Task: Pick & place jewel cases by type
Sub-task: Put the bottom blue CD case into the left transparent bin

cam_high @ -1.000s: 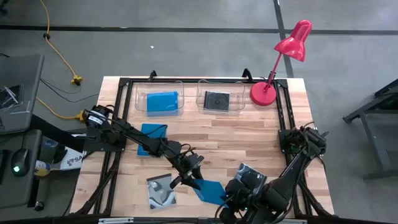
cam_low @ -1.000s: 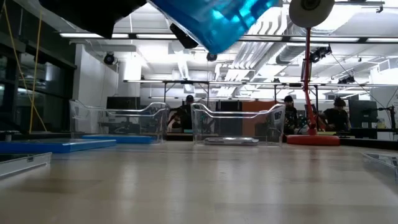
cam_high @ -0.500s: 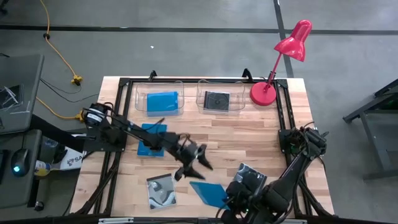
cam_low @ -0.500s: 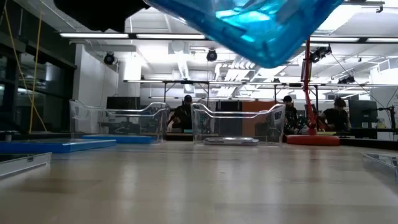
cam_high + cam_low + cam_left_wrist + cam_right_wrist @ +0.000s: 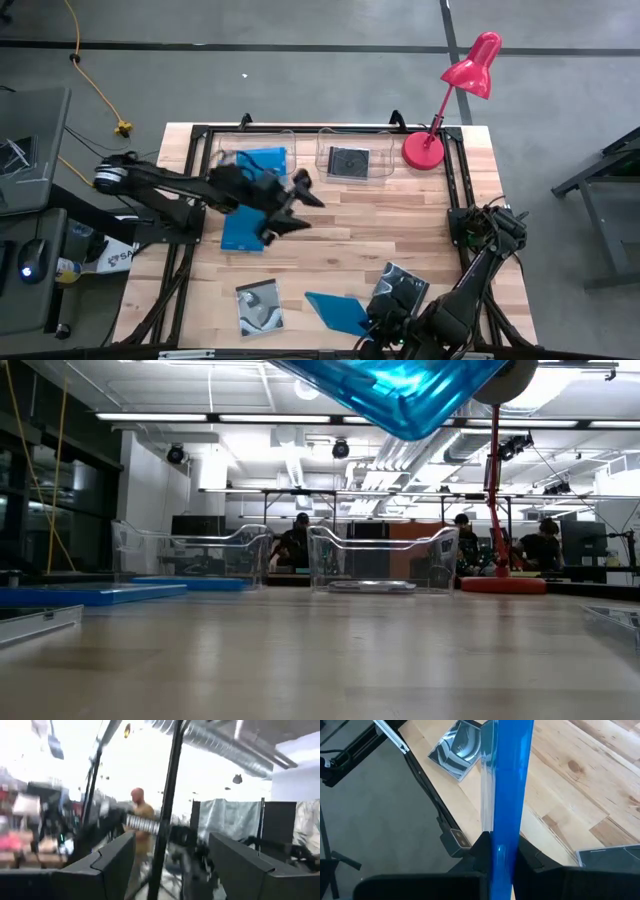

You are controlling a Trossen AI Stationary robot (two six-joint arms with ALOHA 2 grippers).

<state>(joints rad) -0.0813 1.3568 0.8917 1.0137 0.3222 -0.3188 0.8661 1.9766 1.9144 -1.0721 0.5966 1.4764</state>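
The right gripper [image 5: 372,322], down at the table's six o'clock edge, is clamped on a blue case [image 5: 337,311], pinching it edge-on so the case stands on its side between the jaws. The left gripper [image 5: 290,207] hangs above the table centre toward nine o'clock, jaws spread and empty, above another blue case [image 5: 243,231] lying flat. The target looks to be the clear tub [image 5: 222,160] at eleven o'clock, which already holds a blue case [image 5: 262,163]; the neighbouring tub [image 5: 385,158] at twelve o'clock holds a black case [image 5: 349,161]. To do this well, the right arm should carry its case high over the silvery case [image 5: 259,306] at seven o'clock, level it over the blue tub, and release low so it lands flat inside.
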